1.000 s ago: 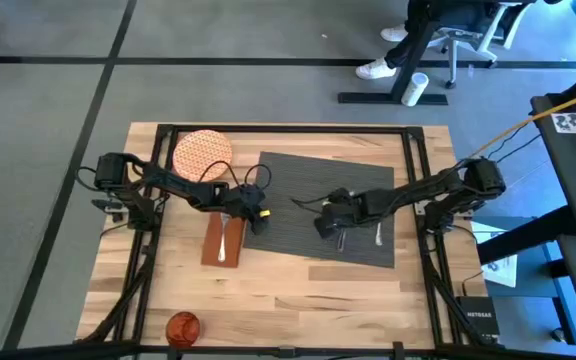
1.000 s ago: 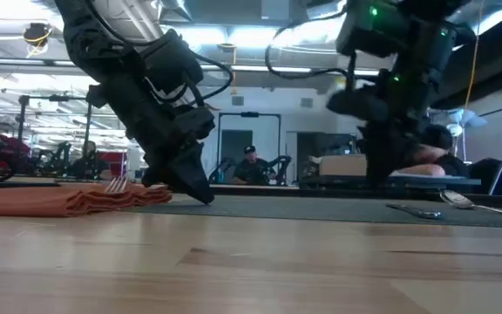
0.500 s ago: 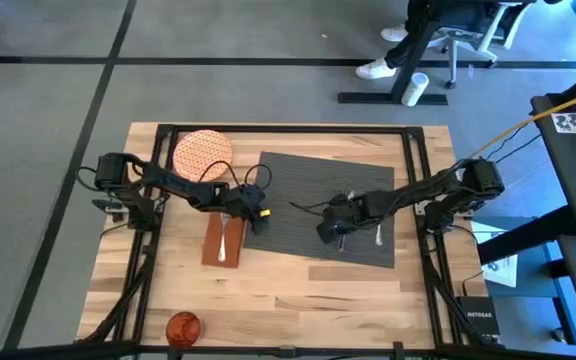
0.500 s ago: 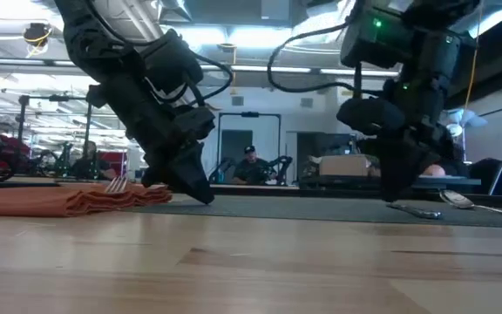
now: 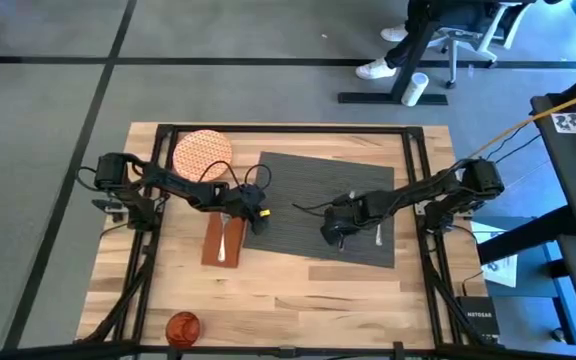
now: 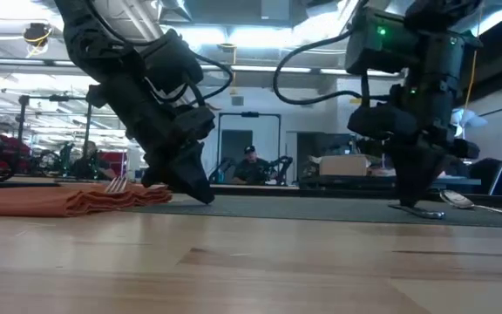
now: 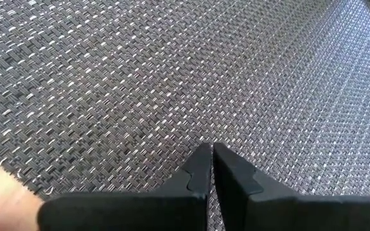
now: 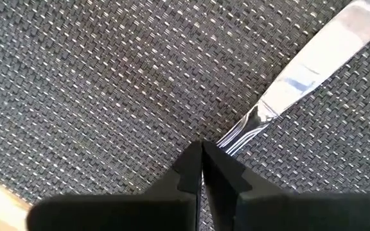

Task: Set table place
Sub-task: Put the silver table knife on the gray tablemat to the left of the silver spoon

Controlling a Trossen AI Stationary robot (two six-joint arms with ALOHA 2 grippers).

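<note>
On placemat [image 5: 308,205] | right gripper [image 8: 202,151] fingers pinched against knife [image 8: 313,61] | left gripper [image 7: 211,154] fingers closed, empty

Even bright overhead light; ceiling lights [image 6: 234,45] glared in low view, knife [image 8: 300,77] shone, near tabletop [image 6: 234,270] was blurred.

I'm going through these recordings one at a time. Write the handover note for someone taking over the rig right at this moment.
Left gripper: fingers shut, empty, tips down on the placemat's left edge.
Right gripper: fingers shut, tips at the knife lying on the placemat; whether it is gripped is unclear.
Spoon lies on the placemat's right side. Fork rests on the napkin, left of the placemat.
Plate sits off the placemat, at the table's far left corner; cup at the near edge.
Left: plate onto placemat, cup into place, cutlery positions checked.
</note>
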